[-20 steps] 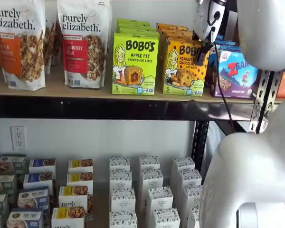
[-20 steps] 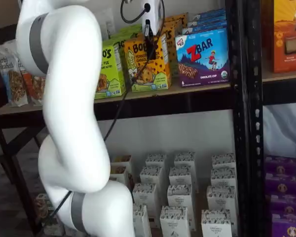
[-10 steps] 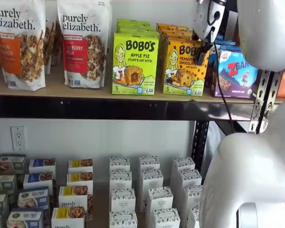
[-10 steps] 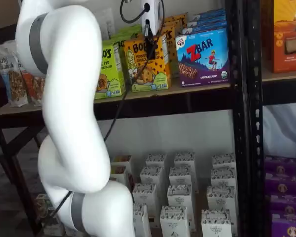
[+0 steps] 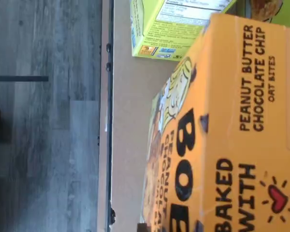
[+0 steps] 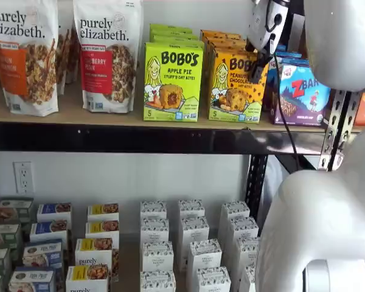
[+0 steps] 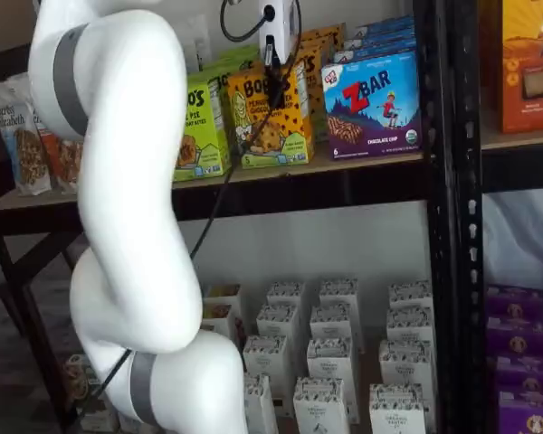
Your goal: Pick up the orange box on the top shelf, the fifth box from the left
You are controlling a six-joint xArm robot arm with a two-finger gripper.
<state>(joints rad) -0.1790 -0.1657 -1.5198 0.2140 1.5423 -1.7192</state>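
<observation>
Even indoor light, wrist cam soft.

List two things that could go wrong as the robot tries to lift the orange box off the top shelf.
1. The orange-yellow Bobo's Peanut Butter Chocolate Chip carton stands close between the lime-green Bobo's Apple Pie carton and the blue ZBar box; lifting it might nudge either.
2. The black cable hangs across the orange carton's front and might snag.

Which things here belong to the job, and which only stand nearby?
Job: orange-yellow Bobo's peanut butter carton; tan wooden top shelf; white-bodied end effector.
Nearby: lime-green Bobo's apple pie carton; blue ZBar box; Purely Elizabeth granola bags; small white boxes.
</observation>
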